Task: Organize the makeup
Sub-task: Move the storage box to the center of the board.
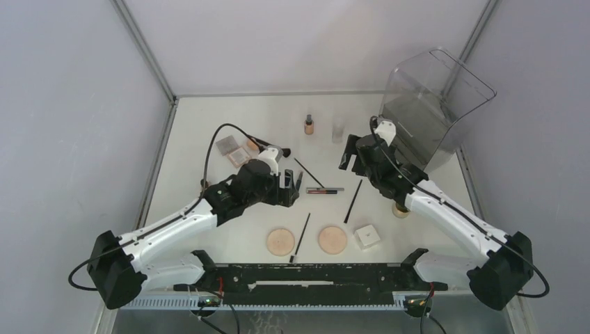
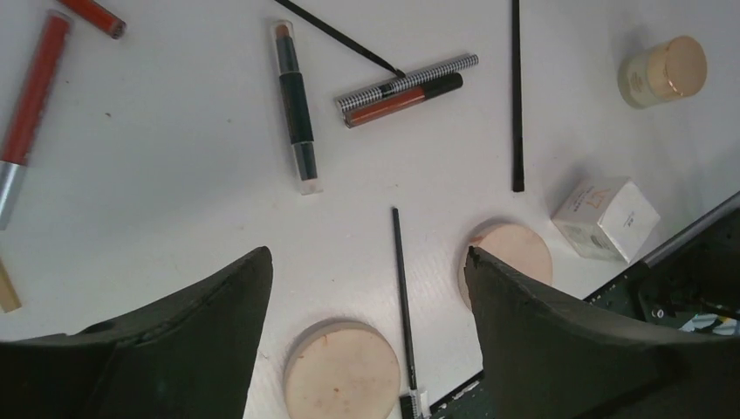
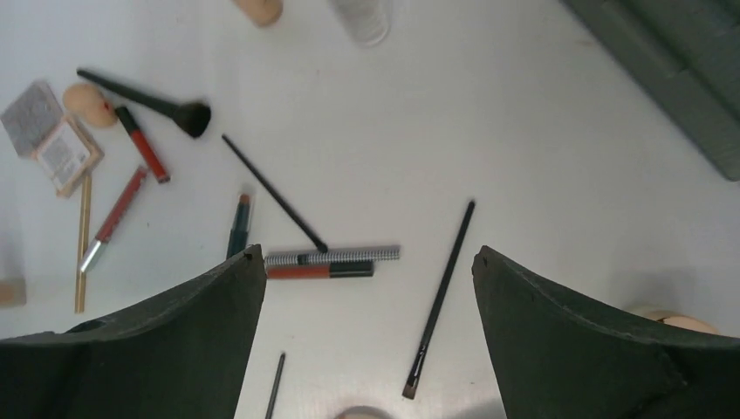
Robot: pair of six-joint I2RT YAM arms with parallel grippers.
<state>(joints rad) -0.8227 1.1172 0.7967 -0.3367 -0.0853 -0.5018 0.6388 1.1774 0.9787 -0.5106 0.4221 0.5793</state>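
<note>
Both hands stand apart and empty above the makeup (image 1: pixel 323 188) scattered on the table (image 1: pixel 188 125): the left hand (image 2: pixel 366 262) is near a round puff (image 2: pixel 342 371), the right hand (image 3: pixel 366 257) near a thin brush (image 3: pixel 441 297). The flat brush may skid away from closing fingers.

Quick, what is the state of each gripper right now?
The left gripper is open, holding nothing.
The right gripper is open, holding nothing.

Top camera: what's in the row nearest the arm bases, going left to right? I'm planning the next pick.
Round tan puff → thin black brush → second round tan puff → white box.
</note>
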